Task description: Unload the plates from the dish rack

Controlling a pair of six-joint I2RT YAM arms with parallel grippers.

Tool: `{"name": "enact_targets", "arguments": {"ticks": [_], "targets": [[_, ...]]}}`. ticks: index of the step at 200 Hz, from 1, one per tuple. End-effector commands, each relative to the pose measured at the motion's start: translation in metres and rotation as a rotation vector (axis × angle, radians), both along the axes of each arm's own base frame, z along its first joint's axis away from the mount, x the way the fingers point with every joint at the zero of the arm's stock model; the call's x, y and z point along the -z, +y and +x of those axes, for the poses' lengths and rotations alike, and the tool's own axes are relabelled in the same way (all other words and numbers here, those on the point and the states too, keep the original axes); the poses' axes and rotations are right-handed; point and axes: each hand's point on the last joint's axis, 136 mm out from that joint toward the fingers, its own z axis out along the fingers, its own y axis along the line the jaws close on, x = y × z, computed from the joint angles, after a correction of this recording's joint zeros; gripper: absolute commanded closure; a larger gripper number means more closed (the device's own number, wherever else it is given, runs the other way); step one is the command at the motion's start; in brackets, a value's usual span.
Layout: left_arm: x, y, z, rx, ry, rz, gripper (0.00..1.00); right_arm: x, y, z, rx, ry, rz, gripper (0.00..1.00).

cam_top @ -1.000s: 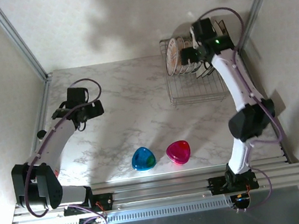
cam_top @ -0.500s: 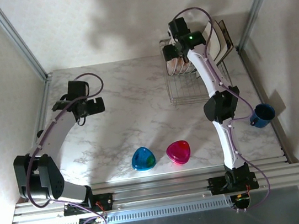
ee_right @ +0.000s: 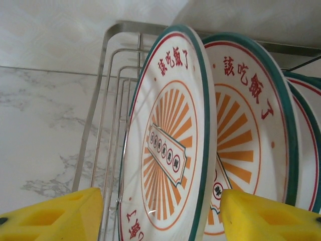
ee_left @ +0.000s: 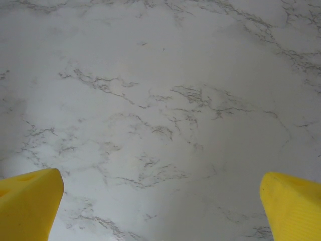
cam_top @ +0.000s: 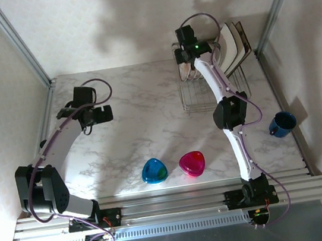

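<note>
A: where's the dish rack (cam_top: 197, 100)?
B: far right of the surface (cam_top: 142, 117). round plates (ee_right: 251, 125) upright in its left end, square plates (cam_top: 235, 41) leaning at its right end.
A: rest?
B: mug (cam_top: 281, 123) right of the rack, nearer. two dishes (cam_top: 154, 171) side by side, front centre. right claw (ee_right: 160, 206) straddles leftmost plate (ee_right: 168, 135).

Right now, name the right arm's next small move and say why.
Probably close the right gripper on the nearest plate: its yellow fingers straddle that plate, which stands upright in the rack, with gaps showing on both sides.
</note>
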Motion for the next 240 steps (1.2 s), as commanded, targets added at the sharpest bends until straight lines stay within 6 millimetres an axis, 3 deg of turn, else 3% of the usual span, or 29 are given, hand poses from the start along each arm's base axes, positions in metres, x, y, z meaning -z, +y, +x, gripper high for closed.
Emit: {"name": "enact_targets", "arguments": {"ticks": [1,102,139,172,240], "targets": [[0.005,-0.004,-0.004,0.027,0.026,0.004,0.00,-0.012,-0.002,0.014,0.063,-0.086,0.007,0.40],[-0.001,-0.005,-0.004,0.036,0.011,-0.002,0.00,0.003,-0.001,0.026,0.099,-0.109,0.020,0.57],[-0.005,-0.008,-0.003,0.043,0.002,-0.014,0.00,0.011,-0.001,0.027,0.111,-0.097,0.031,0.71],[-0.002,-0.007,-0.007,0.041,0.014,-0.010,0.00,0.010,0.001,0.026,0.113,-0.096,0.046,0.76],[-0.002,-0.005,-0.009,0.039,0.011,-0.005,0.00,-0.002,0.004,0.023,0.114,-0.106,0.086,0.98]]}}
